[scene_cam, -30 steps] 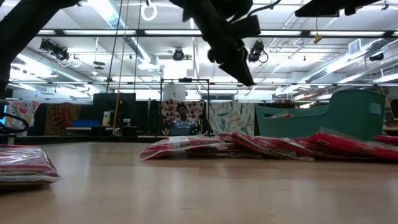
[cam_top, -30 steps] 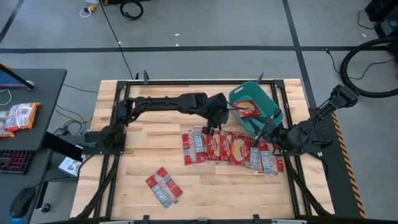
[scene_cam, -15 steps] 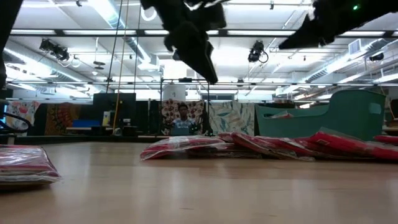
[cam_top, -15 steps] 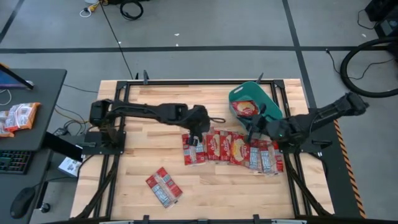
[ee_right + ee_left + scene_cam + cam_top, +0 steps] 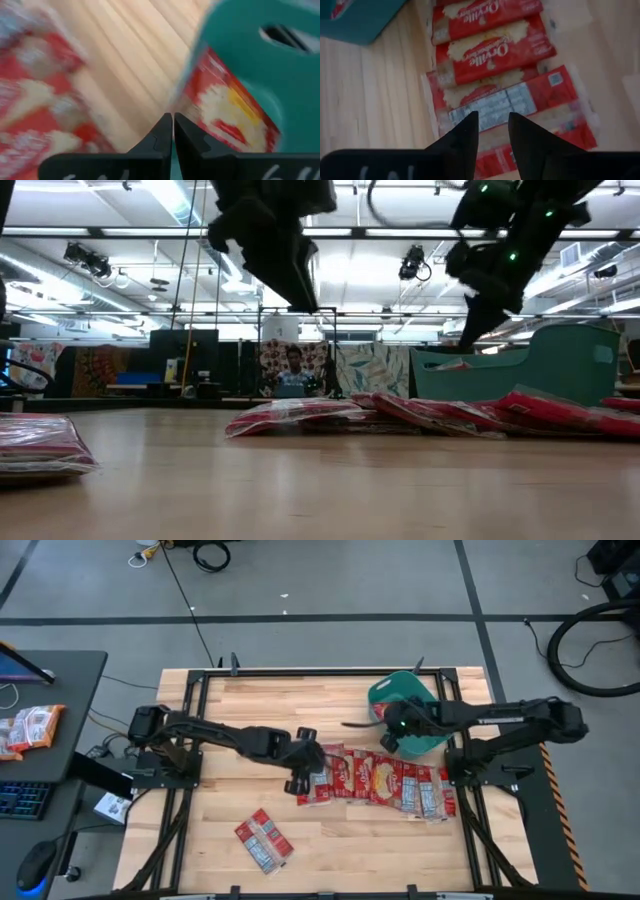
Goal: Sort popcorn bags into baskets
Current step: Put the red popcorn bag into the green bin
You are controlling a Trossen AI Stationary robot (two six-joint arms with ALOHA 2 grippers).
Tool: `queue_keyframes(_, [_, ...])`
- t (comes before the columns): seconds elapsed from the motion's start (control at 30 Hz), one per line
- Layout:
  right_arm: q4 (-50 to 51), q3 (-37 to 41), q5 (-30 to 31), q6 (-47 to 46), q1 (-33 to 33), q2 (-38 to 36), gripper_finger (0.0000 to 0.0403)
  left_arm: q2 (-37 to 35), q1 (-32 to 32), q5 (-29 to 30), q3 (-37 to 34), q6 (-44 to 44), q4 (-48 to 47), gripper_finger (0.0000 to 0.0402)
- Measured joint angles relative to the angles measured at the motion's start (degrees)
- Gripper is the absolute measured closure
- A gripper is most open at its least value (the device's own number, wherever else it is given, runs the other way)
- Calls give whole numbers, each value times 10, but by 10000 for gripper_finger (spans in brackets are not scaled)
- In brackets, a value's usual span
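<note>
Several red popcorn bags [image 5: 375, 780] lie flat in an overlapping row on the table; in the left wrist view the bags [image 5: 495, 55] sit just beyond my fingers. One more bag lies apart near the near edge. The teal basket [image 5: 425, 705] stands at the far right with a bag [image 5: 225, 102] inside it. My left gripper [image 5: 492, 120] hovers open by a narrow gap over the row's left end [image 5: 302, 772], well above it in the low view [image 5: 298, 292]. My right gripper [image 5: 173, 117] is shut and empty above the basket's left rim [image 5: 393, 726].
The basket [image 5: 560, 360] rises behind the row of bags [image 5: 420, 415] in the low view, and the lone bag lies at the left. Bare wood spans the table's left half [image 5: 230, 800]. Paler orange-and-white packets [image 5: 30, 728] rest on a side desk off the table.
My left gripper has swung away from the basket toward the table's left and near edge, ending over the left end of the row. My right gripper has come down over the basket's rim. The bags have stayed put.
</note>
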State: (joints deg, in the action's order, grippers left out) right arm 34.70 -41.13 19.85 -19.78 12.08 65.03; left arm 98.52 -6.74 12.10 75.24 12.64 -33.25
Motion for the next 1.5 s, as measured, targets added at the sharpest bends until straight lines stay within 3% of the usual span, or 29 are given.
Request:
queue_keyframes(0.37, [23,-44,-123,57,110,126,380,-7,-29,-14,0,-90,-91,290])
queue_keyframes(0.57, [52,-58,-165,93,152,195,380,-8,-51,-15,0,-90,-106,290])
queue_keyframes(0.73, [101,-104,-120,89,159,182,380,-8,-54,-14,0,-92,-104,290])
queue_keyframes(1.03, [79,-126,-51,62,109,51,386,37,-54,-10,0,-110,-74,278])
queue_keyframes(1.27, [38,-93,4,43,35,-22,391,72,-64,-17,0,-163,-12,209])
queue_keyframes(1.5, [10,-81,48,39,-34,-24,391,105,-102,1,0,-197,76,149])
